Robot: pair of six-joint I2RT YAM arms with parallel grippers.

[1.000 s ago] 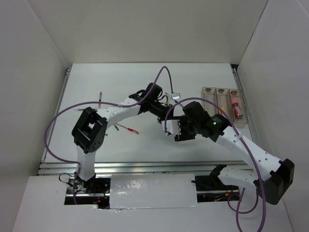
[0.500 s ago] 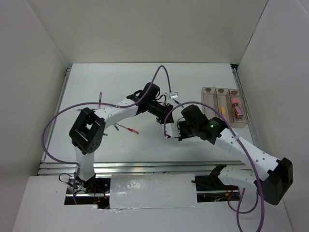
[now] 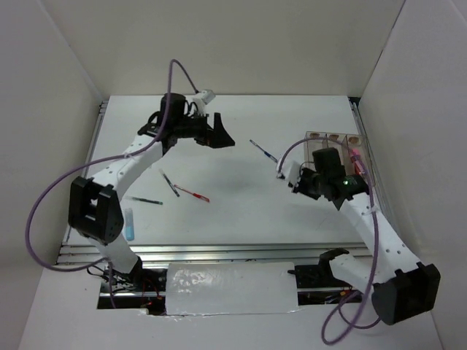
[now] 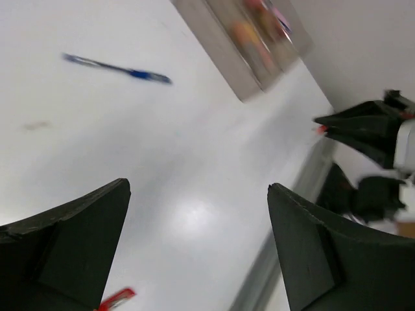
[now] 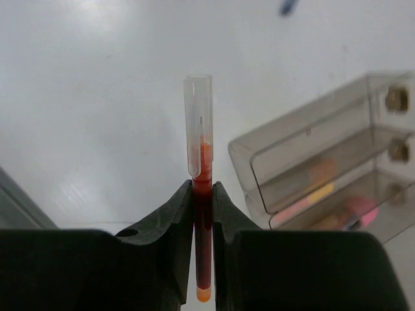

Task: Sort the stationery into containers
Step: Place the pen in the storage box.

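My right gripper (image 5: 202,194) is shut on an orange-red marker (image 5: 202,227) with a clear cap, held out past the fingertips. In the top view this gripper (image 3: 292,177) hangs just left of the containers (image 3: 334,138), three joined clear bins partly hidden by the arm. They hold yellow-pink and pink items (image 5: 324,194). My left gripper (image 3: 221,138) is open and empty over the middle of the table, toward the back, its fingers (image 4: 71,246) spread wide. A blue pen (image 3: 263,151) lies between the arms. A red pen (image 3: 193,193), two dark pens (image 3: 169,183) and a light-blue marker (image 3: 129,224) lie at the left.
White walls close in the table on three sides. A metal rail (image 3: 219,251) runs along the near edge. Purple cables loop from both arms. The left arm's links stretch over the loose pens at the left.
My left gripper opened, let go of the marker and swung from the table's middle toward the back and a little left. My right gripper closed on the marker and carried it right, toward the containers.
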